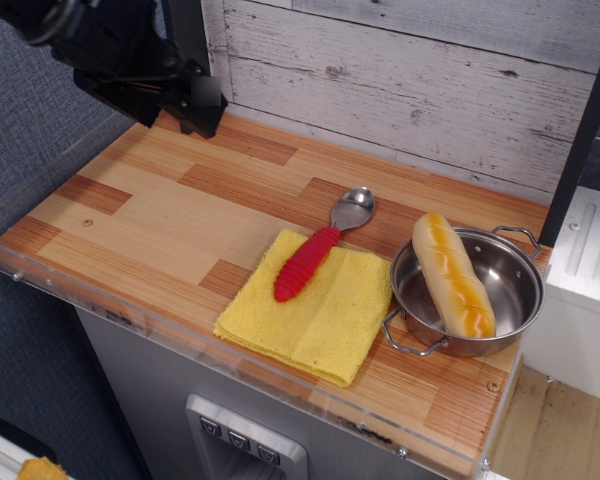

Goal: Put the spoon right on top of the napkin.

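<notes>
Spoon: lay diagonally, red ribbed handle resting on the napkin's back left part, metal bowl hanging off the far edge onto the bare wood.
Napkin: yellow terry square, flat near the counter's front edge, just beside the pot's left handle.
Step in hand: placement looked nearly complete; nothing gripped the spoon, and only its handle sat on the cloth.
Next move: if the whole spoon was meant to be on the cloth, it called for a return, a grasp at the handle, and a short shift toward the front so the bowl cleared the wood.
Pot: steel, to the right of the napkin, holding a bread roll propped across its rim.
Counter: wooden, otherwise bare on the left.
Gripper: hung at the back left corner, well apart from the spoon; it held nothing visible, and blur left its opening impossible to tell.
</notes>
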You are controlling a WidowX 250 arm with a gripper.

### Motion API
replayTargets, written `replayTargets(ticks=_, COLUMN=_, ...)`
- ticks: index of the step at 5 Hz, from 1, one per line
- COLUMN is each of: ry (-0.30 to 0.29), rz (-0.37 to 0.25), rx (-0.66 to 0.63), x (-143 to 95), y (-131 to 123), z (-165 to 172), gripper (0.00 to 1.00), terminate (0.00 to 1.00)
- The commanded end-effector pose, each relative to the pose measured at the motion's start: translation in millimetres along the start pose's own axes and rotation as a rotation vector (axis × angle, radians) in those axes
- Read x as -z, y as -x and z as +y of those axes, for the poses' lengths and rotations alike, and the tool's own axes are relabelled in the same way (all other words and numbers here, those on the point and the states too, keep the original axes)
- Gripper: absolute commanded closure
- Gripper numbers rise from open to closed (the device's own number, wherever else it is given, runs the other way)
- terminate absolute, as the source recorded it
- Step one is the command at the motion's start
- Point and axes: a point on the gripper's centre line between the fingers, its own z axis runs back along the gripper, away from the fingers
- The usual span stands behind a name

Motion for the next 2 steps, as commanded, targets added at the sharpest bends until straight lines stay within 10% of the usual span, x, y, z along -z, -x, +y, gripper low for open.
replayTargets(ticks=1, ry=-0.086, rz=-0.031, rx=-0.033, x=-8.8, y=13.7, z=0.7, gripper=0.0, terminate=0.0)
replayTargets(ticks=2, ry=-0.084, rz=-0.04, rx=-0.044, x=-3.9, y=14.2, z=-6.0, gripper=0.0, terminate=1.0)
